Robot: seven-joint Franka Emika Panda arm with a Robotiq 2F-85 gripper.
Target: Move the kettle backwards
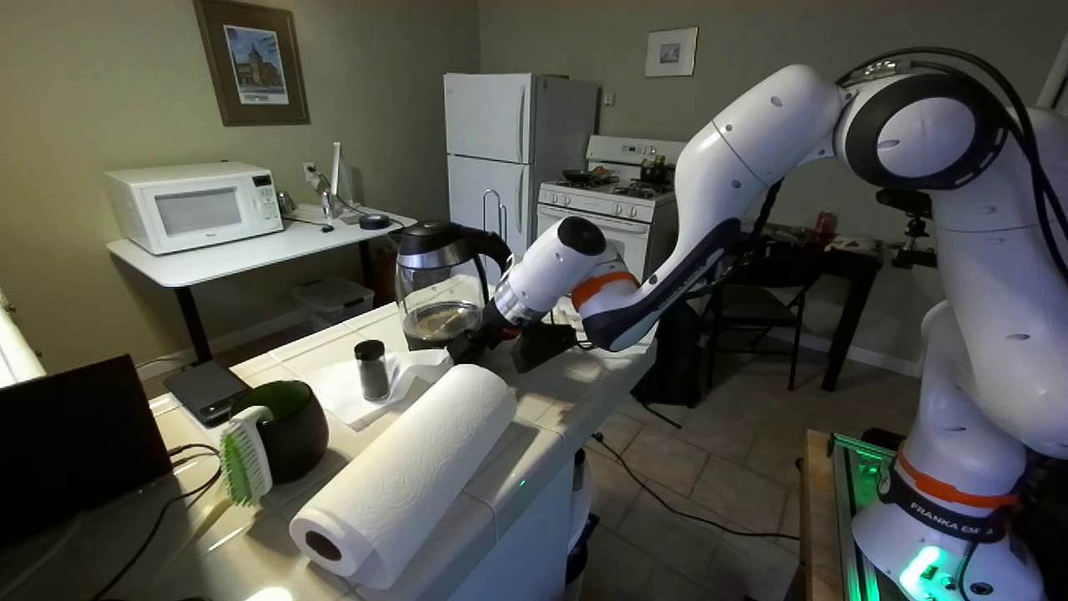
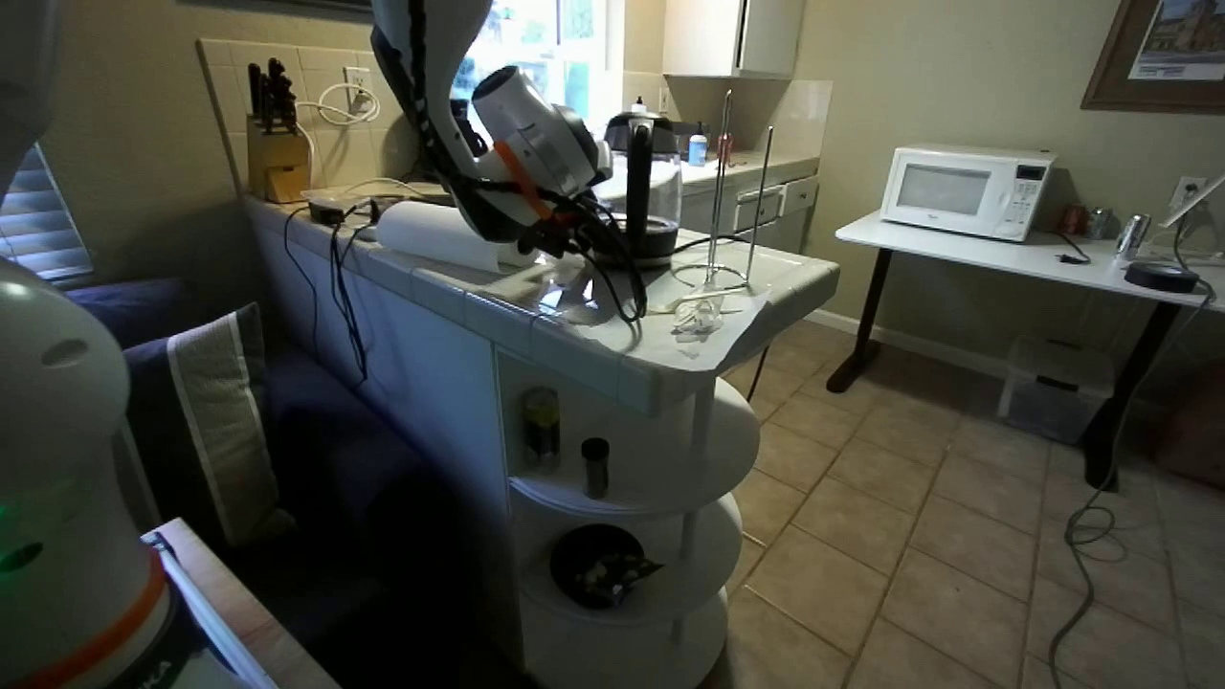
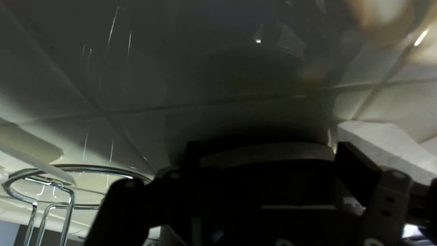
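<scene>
The kettle (image 1: 442,288) stands upright on the tiled counter. It is a clear glass jug with a dark lid and black handle, and holds some dark residue or liquid low inside. It also shows in an exterior view (image 2: 662,196), partly behind its handle. My gripper (image 1: 477,340) is low at the counter, beside the kettle's lower part. In the wrist view, which looks upside down, my gripper (image 3: 268,150) has its fingers spread wide. A dark rounded shape with a grey band (image 3: 269,153), likely the kettle's base, lies between or just beyond them. Contact cannot be told.
A paper towel roll (image 1: 417,472) lies near the gripper. A small black cylindrical jar (image 1: 372,370) stands on white paper. A wire stand (image 2: 713,211) is close to the kettle, near the counter's end. A green-black bowl with a brush (image 1: 292,430) and a laptop (image 1: 79,451) are farther along.
</scene>
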